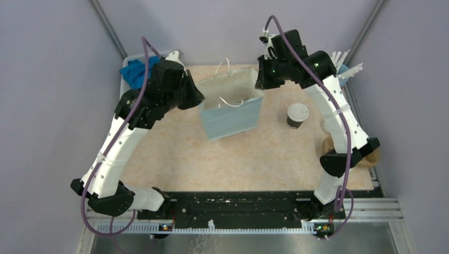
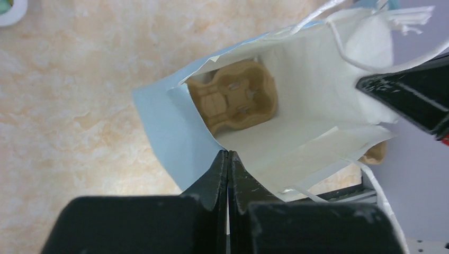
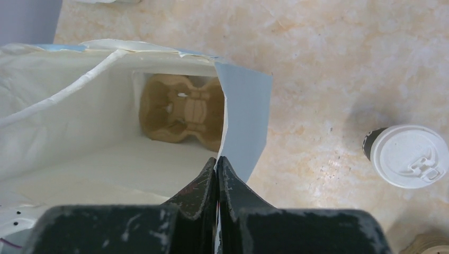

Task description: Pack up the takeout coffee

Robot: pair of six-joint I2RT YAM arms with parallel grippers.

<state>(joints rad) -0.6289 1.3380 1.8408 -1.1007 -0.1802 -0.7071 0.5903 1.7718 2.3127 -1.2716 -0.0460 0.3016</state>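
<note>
Left gripper (image 2: 228, 159) and right gripper (image 3: 217, 164): jaws pinched flat on opposite rims of pale-blue paper bag (image 1: 233, 119). Moulded pulp cup carrier (image 2: 235, 100) lies inside. Takeout coffee (image 1: 297, 115) stands upright on marbled table (image 1: 238, 159), right of the bag and apart from it.

From above, the right arm (image 1: 339, 121) covers most of some brown things (image 1: 375, 157) at the table's (image 1: 212, 159) right edge. The left arm (image 1: 122, 143) hides part of a blue cloth (image 1: 135, 69). The bag's (image 1: 233, 119) wall cuts off the tray (image 3: 182, 114) inside. A green-and-white thing (image 2: 8, 10) is clipped at the corner. The coffee (image 3: 369, 144) sits mostly under its lid (image 3: 407, 156).
</note>
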